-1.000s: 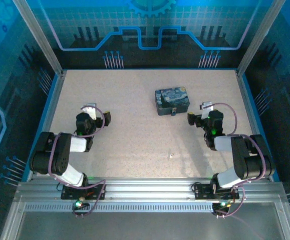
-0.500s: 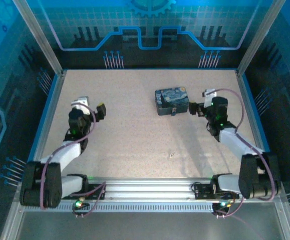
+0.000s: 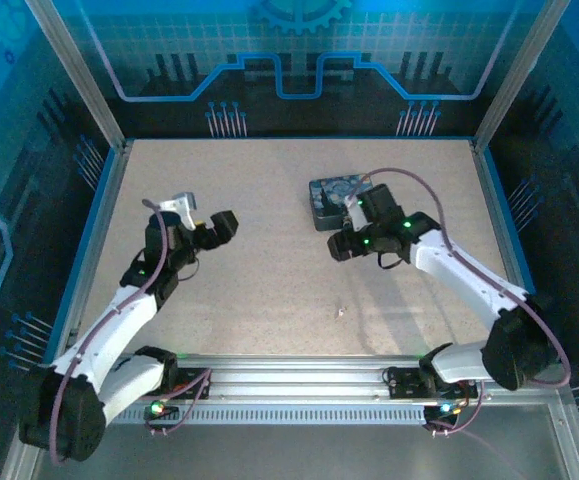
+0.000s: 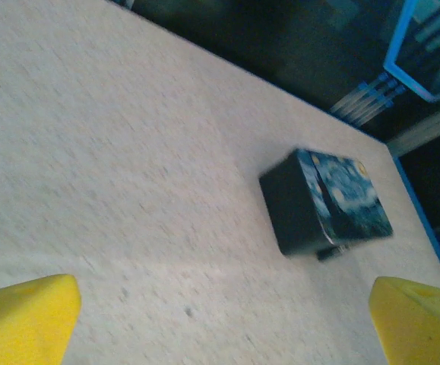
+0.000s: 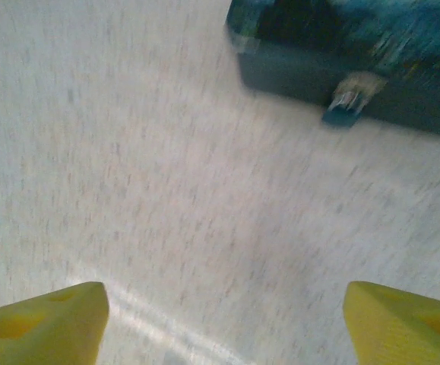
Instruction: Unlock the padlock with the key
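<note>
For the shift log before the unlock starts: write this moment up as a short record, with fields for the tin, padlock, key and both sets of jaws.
tin box: dark blue, starry print, on the table, right of middle
padlock: at the tin's front wall, blurred
key: lying alone on the table, nearer the arm bases than the tin
left jaws: open, empty, over bare table left of the tin
right jaws: open, empty, in front of the tin, padlock ahead of them

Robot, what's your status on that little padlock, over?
Left gripper open, empty. Right gripper open, near the tin. Padlock at tin's front, untouched. Key loose on table.
</note>
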Motion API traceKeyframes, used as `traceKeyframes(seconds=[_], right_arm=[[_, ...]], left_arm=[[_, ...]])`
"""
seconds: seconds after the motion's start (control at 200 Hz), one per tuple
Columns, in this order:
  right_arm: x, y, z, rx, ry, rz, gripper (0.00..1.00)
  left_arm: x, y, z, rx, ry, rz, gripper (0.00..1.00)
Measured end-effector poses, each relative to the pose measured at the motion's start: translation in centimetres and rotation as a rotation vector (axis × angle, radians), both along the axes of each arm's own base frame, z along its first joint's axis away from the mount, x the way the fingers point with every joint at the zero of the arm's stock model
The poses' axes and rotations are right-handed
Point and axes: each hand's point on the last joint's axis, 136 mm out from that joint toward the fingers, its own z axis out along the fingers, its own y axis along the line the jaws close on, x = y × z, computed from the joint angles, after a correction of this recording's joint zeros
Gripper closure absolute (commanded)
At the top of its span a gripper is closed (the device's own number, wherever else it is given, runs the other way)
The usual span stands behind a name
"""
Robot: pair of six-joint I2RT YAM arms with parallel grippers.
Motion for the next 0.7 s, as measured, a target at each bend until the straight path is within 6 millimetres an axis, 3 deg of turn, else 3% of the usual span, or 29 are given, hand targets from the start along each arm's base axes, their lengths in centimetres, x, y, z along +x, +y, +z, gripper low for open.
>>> traceKeyframes(seconds=[0.135, 0.3, 0.5, 0.7], right_arm=[[-3.9, 0.4, -3.7, -0.097, 0.218, 0.029, 0.25], [-7.0, 0.3, -6.1, -0.135, 0.377, 0.021, 0.35], [-9.3, 0.5, -8.8, -0.131, 0.534, -0.002, 0.48], [-9.9, 0.7, -10.2, -0.138, 0.603, -0.006, 0.53]], left_arm=[[-2.1, -3.8, -2.6, -0.061, 0.082, -0.082, 0.01], [-2.9, -7.3, -3.9, -0.093, 0.131, -0.159, 0.01], [-2.9, -9.0, -5.1, -0.097, 0.166, -0.192, 0.01], [-2.5, -10.0, -4.1, -0.106, 0.141, -0.212, 0.01]])
